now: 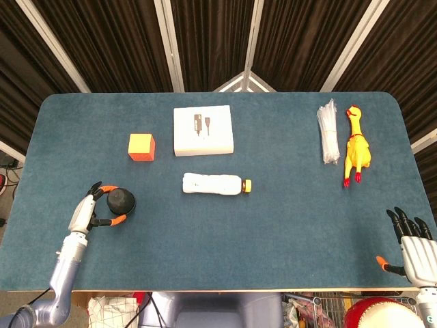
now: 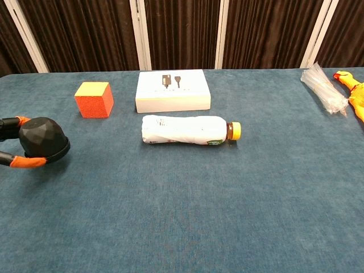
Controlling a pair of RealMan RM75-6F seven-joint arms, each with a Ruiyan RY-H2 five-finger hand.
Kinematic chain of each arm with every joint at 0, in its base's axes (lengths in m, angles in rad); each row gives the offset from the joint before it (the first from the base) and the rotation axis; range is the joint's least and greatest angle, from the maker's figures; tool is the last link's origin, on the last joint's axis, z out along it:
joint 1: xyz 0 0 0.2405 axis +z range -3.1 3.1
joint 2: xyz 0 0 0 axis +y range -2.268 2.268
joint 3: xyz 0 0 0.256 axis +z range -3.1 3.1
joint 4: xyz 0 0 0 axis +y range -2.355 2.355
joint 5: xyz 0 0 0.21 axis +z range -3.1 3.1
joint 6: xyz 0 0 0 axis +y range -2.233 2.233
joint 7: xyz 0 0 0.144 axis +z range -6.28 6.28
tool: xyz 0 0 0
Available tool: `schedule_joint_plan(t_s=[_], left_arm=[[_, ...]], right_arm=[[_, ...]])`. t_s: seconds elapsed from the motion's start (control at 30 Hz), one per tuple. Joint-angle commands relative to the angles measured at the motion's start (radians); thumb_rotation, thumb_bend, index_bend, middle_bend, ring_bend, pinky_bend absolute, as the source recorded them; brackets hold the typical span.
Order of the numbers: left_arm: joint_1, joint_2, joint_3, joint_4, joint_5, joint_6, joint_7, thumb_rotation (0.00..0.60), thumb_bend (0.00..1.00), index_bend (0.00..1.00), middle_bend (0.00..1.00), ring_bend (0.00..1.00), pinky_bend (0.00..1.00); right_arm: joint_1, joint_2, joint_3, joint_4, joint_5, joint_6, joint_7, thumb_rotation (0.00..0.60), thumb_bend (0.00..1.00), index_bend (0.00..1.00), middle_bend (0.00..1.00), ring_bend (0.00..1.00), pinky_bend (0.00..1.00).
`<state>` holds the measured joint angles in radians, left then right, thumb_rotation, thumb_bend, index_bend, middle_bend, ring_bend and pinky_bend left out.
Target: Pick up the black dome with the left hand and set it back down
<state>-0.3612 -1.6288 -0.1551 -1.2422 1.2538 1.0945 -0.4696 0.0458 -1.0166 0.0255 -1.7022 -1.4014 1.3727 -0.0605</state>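
Observation:
The black dome (image 1: pixel 122 200) stands upright, rim down, low at the table's near left, and I cannot tell whether its rim touches the cloth. My left hand (image 1: pixel 90 212) grips it from the left, one orange-tipped finger in front and one behind. In the chest view the dome (image 2: pixel 42 139) shows faceted, with the left hand's fingertips (image 2: pixel 27 162) against its rim; the rest of the hand is cut off by the frame edge. My right hand (image 1: pixel 414 249) rests off the table's near right corner, fingers spread, holding nothing.
An orange cube (image 1: pixel 141 147) sits behind the dome. A white box (image 1: pixel 203 130) and a lying bottle (image 1: pixel 215 184) occupy the middle. A bundle of clear plastic (image 1: pixel 328 132) and a yellow rubber chicken (image 1: pixel 356 146) lie at the far right.

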Motion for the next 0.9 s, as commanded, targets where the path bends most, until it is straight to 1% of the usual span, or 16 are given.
schedule_joint_plan(t_s=[0.03,0.13,0.2,0.27,0.43,0.73,0.9], left_arm=[[-0.012,-0.022,0.012,0.027,0.035,-0.005,-0.015,0.6,0.39,0.2,0.24,0.0,0.0],[-0.022,-0.015,0.023,0.019,0.052,-0.022,-0.006,0.6,0.29,0.14,0.1,0.0,0.0],[-0.03,-0.002,0.028,0.001,0.061,-0.037,-0.001,0.6,0.24,0.13,0.05,0.0,0.0],[-0.035,0.011,0.032,-0.016,0.071,-0.04,0.012,0.6,0.23,0.13,0.04,0.0,0.0],[-0.031,0.039,0.028,-0.066,0.068,-0.028,0.04,0.6,0.22,0.12,0.04,0.0,0.0],[-0.022,0.063,0.015,-0.115,0.049,-0.008,0.072,0.6,0.22,0.14,0.17,0.0,0.0],[-0.016,0.069,0.01,-0.125,0.03,0.001,0.107,0.6,0.22,0.15,0.17,0.0,0.0]], right_arm=[[-0.001,0.001,0.001,-0.001,0.001,0.004,0.002,0.6,0.21,0.0,0.0,0.17,0.08],[-0.002,0.002,0.001,-0.002,0.0,0.004,0.006,0.6,0.21,0.0,0.0,0.17,0.08],[-0.002,0.002,-0.001,-0.002,0.0,0.002,0.005,0.6,0.21,0.0,0.0,0.17,0.08],[-0.001,0.001,-0.001,-0.001,0.001,0.0,0.004,0.6,0.21,0.0,0.0,0.17,0.08],[0.0,0.003,0.001,-0.004,0.006,-0.003,0.004,0.6,0.21,0.0,0.0,0.17,0.08],[0.001,0.004,-0.003,-0.01,0.007,-0.011,0.001,0.6,0.21,0.0,0.0,0.17,0.08],[0.0,0.003,-0.003,-0.014,0.011,-0.009,-0.003,0.6,0.21,0.0,0.0,0.17,0.08]])
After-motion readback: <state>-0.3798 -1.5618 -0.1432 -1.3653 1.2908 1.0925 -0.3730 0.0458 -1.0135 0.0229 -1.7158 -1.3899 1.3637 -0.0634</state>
